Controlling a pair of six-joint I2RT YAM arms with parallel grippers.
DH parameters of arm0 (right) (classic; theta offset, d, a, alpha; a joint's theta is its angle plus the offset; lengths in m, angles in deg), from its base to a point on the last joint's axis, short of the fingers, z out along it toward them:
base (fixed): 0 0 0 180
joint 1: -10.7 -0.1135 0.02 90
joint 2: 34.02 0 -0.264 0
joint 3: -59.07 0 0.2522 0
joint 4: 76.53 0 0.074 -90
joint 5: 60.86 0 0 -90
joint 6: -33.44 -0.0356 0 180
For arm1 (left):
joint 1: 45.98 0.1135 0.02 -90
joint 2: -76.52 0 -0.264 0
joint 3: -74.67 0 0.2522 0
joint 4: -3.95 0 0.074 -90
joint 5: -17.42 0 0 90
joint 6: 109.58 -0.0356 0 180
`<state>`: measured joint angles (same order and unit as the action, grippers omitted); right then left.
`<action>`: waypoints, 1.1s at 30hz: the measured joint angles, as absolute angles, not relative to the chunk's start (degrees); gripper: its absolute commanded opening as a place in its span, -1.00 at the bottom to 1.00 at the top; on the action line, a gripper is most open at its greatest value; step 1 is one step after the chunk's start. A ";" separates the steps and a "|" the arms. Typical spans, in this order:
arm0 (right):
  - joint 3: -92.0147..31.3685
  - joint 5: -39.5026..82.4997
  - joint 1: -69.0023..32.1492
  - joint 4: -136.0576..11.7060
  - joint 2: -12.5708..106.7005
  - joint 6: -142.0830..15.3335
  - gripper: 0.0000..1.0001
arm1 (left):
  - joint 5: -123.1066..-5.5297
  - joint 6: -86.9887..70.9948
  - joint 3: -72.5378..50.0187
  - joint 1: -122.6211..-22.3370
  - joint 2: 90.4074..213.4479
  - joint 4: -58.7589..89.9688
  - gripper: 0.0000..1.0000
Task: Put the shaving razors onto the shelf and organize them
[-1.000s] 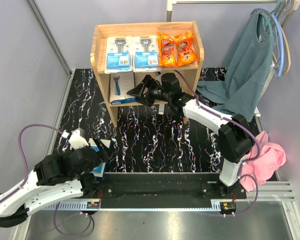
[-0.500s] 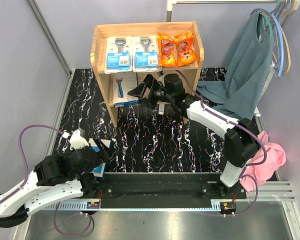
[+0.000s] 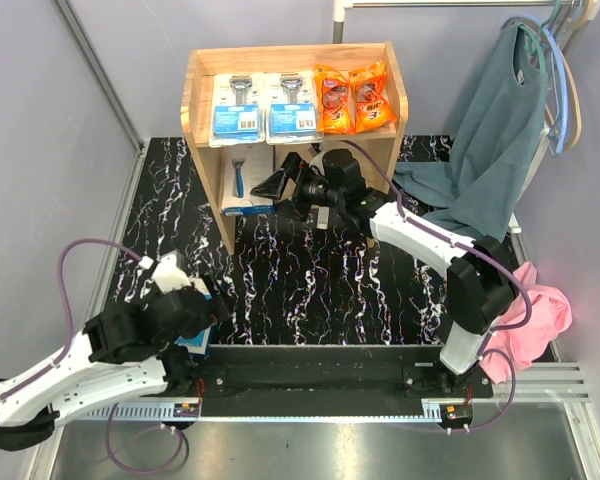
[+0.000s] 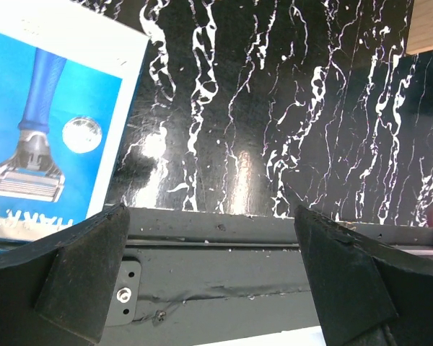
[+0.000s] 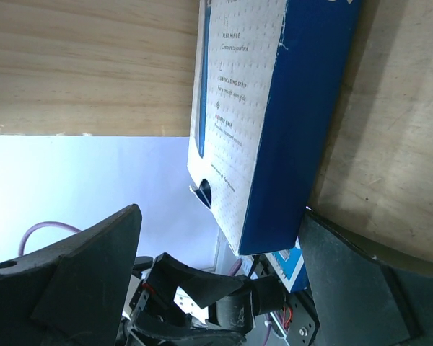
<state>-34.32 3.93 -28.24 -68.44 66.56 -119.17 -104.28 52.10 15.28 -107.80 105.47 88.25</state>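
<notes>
The wooden shelf [image 3: 192, 95] stands at the table's far side. Its top tier holds two blue-card blisters [image 3: 236, 108] [image 3: 292, 106] and two orange packets [image 3: 333, 100] [image 3: 372, 97]. A white-and-blue box [image 3: 242, 185] lies on the lower tier. My right gripper [image 3: 280, 182] is open at that tier's front. In the right wrist view the box [image 5: 274, 108] lies on the wood, its near end between the spread fingers [image 5: 79, 281], close to the right one. My left gripper [image 3: 212, 305] is open at the near left, beside a second white-and-blue box [image 3: 192, 343], which lies at the upper left [image 4: 50, 122] of the left wrist view.
A teal shirt [image 3: 500, 140] hangs on a rack at the right, beside the shelf. A pink cloth [image 3: 530, 320] lies by the right arm's base. The dark mounting rail [image 3: 310, 375] runs along the near edge, under my left gripper [image 4: 216, 281]. Grey walls stand at left and back.
The left arm has shifted slightly forward and right over its box, and its cable has lifted. The right gripper has stayed open at the lower tier, with the box there nudged slightly left.
</notes>
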 measured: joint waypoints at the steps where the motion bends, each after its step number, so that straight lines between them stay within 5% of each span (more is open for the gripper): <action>1: -34.61 3.91 -28.24 -68.12 66.69 -119.19 0.96 | -104.28 51.53 15.04 -107.80 106.45 87.64 0.98; 18: -35.22 2.94 -28.35 -67.79 67.35 -119.43 0.99 | -105.40 36.80 1.62 -106.03 127.31 77.04 0.88; 33: -33.36 4.67 -28.67 -65.62 65.58 -119.10 0.99 | -103.78 32.37 1.51 -102.95 126.78 74.53 0.86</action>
